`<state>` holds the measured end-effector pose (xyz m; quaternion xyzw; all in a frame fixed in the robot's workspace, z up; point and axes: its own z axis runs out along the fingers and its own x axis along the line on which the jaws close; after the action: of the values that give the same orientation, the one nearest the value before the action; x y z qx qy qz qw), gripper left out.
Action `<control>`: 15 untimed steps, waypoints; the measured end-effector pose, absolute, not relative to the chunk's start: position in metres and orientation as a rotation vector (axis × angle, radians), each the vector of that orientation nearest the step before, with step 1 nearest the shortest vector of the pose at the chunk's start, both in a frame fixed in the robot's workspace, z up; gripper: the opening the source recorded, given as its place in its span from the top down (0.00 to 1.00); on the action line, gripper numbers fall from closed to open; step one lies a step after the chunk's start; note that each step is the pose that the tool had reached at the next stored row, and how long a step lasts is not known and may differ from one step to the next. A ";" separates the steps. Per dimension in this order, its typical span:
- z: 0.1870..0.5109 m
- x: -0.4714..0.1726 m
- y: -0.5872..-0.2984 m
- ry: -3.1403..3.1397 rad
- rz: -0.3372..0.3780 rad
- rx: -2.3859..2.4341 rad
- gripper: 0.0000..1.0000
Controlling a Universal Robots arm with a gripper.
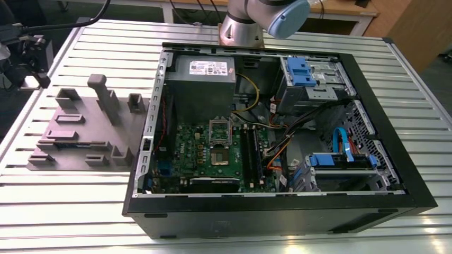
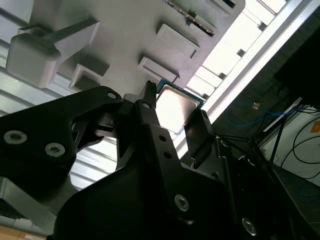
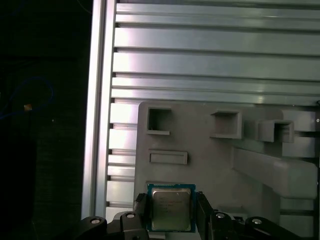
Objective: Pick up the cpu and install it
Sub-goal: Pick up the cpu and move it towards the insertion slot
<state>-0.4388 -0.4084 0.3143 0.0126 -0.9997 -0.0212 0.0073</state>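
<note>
Slatted worktop [image 1: 71, 211] in the exterior view carries a computer case [image 1: 282, 211] beside a grey tray [image 1: 78, 124]; in the second wrist view the hand [image 2: 176, 106] pinches the cpu [image 2: 172, 107] narrowly by opposite edges, and in the first wrist view it hangs over the tray's edge, so a level, light grip seems wisest.

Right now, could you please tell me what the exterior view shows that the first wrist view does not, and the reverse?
Exterior view: the open computer case with its motherboard inside.
First wrist view: the cpu held between the gripper's fingers.
Both: that grey tray resting on the slatted metal table.
</note>
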 end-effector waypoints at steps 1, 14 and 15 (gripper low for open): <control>0.315 -0.439 -0.408 -3.126 -0.066 0.039 0.53; 0.319 -0.439 -0.408 -3.126 -0.066 0.039 0.53; 0.319 -0.439 -0.408 -3.126 -0.066 0.039 0.53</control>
<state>-0.4389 -0.4084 0.3191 0.0125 -0.9997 -0.0212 0.0073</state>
